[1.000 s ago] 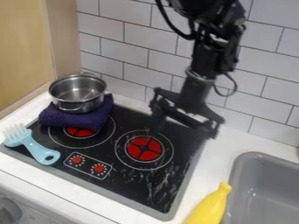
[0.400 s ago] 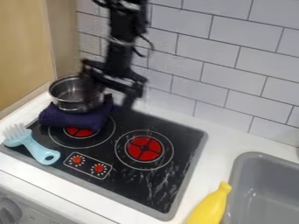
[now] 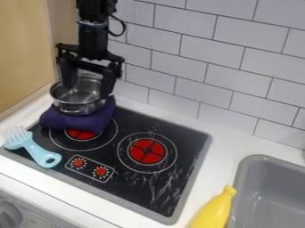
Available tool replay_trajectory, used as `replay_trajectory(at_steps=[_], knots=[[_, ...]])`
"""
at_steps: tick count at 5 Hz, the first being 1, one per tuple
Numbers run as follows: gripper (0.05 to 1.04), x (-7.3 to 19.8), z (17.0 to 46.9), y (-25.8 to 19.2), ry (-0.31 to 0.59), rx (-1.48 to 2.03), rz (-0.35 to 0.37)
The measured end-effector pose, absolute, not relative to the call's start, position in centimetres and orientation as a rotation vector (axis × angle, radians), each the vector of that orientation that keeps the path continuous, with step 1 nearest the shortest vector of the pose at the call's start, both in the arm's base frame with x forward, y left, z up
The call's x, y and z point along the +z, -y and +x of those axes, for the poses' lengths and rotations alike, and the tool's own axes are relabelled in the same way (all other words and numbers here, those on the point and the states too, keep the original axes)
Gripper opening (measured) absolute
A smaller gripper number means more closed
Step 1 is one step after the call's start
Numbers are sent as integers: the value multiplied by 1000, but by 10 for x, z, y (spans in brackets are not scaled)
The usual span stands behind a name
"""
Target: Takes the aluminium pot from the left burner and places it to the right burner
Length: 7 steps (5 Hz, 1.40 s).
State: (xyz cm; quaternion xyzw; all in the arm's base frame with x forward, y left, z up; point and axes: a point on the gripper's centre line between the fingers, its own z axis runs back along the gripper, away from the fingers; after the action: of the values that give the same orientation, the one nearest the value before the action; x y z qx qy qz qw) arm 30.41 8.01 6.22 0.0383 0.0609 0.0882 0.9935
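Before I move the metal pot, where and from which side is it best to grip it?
Probably by the right rim of the pot, from straight above: its open top lets one finger go inside and one outside the wall. The front handle sits low, close to the purple cloth.

A black gripper [image 3: 88, 91] and a silver pot [image 3: 77, 105] show with a dark purple cloth [image 3: 72, 119] in a kitchen of white tiles [image 3: 238, 58] lined with thin grey grout. The black stovetop [image 3: 179, 136] carries pale streaks and a grey border; its left burner [image 3: 79, 134] and right burner [image 3: 147, 151] are red, marked with dark lines and ringed in white. Red knobs [image 3: 79, 162] sit within white dots. A light blue brush [image 3: 37, 151], a yellow object [image 3: 214, 209], a grey sink [image 3: 268, 196] and a white counter [image 3: 229, 151] complete the palette.
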Motion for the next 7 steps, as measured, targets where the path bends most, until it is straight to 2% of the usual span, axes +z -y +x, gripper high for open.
replay_trajectory(at_steps=[2, 3, 5, 6, 7], knots=[[999, 44, 329, -84, -76, 170, 91], [938, 38, 330, -83, -84, 161, 85], [330, 35, 330, -83, -85, 196, 80], [136, 28, 331, -82, -92, 192, 69], [71, 26, 332, -83, -100, 185, 68]])
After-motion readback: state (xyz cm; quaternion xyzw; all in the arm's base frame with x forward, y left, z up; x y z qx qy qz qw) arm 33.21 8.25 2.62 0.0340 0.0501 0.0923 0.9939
